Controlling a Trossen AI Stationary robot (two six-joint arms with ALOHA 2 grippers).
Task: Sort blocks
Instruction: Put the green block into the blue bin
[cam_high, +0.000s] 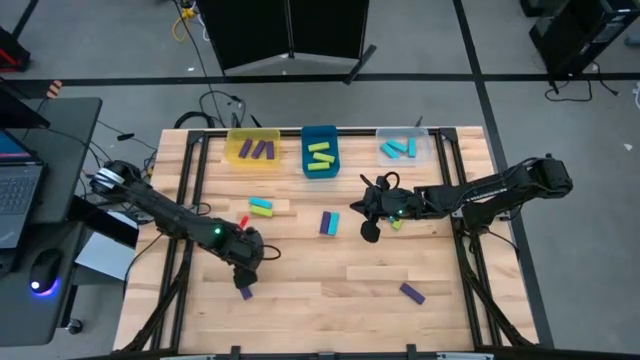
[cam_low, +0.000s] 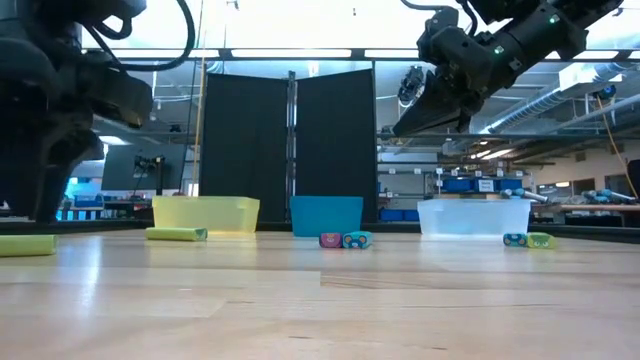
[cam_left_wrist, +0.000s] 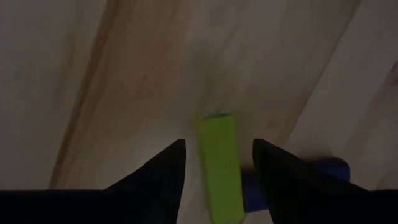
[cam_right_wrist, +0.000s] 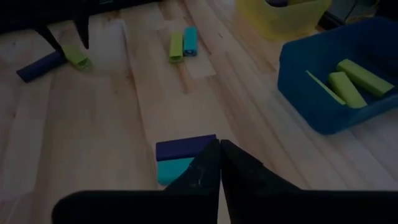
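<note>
At lower left of the overhead frame, the left gripper (cam_left_wrist: 216, 155) hangs low over the bench (cam_high: 330, 280), jaws wide astride a lime block (cam_left_wrist: 219, 165) touching a purple block (cam_high: 245, 291), which a skewed close could nudge, while the right gripper (cam_right_wrist: 219, 155), jaws together and empty, waits mid-bench.

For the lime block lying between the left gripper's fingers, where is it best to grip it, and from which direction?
Grip the lime block from above, across its narrow width near the middle. It lies flat, its long sides parallel to the open fingers of the left gripper. A purple block touching one side probably leaves that finger little room.
</note>
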